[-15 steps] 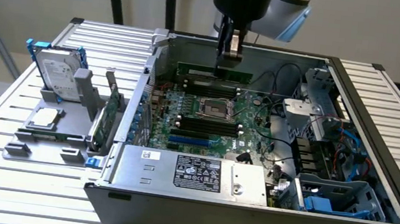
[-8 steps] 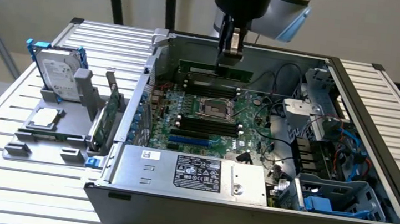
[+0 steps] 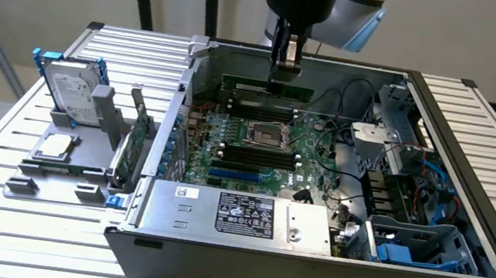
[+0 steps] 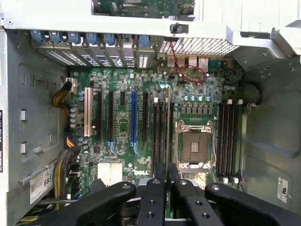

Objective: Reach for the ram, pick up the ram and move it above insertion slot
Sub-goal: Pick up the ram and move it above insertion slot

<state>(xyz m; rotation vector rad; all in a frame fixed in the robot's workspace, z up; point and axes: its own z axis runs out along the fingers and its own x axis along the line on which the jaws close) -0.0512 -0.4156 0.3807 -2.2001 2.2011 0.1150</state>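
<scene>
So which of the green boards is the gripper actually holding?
The ram, the thin green stick clamped in the gripper above the open case; the taller green card stands in the holder outside it.

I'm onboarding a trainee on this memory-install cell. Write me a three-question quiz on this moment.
1. True or false: the gripper is shut on the ram.
2. Where is the ram? A) lying in the grey holder outside the case; B) held over the motherboard inside the open computer case; C) lying on the power supply.
3. Fill in: the hard drive with blue rails stands outside the case, on the exterior view's ____.

Key: 1 true; 2 B; 3 left.
</scene>
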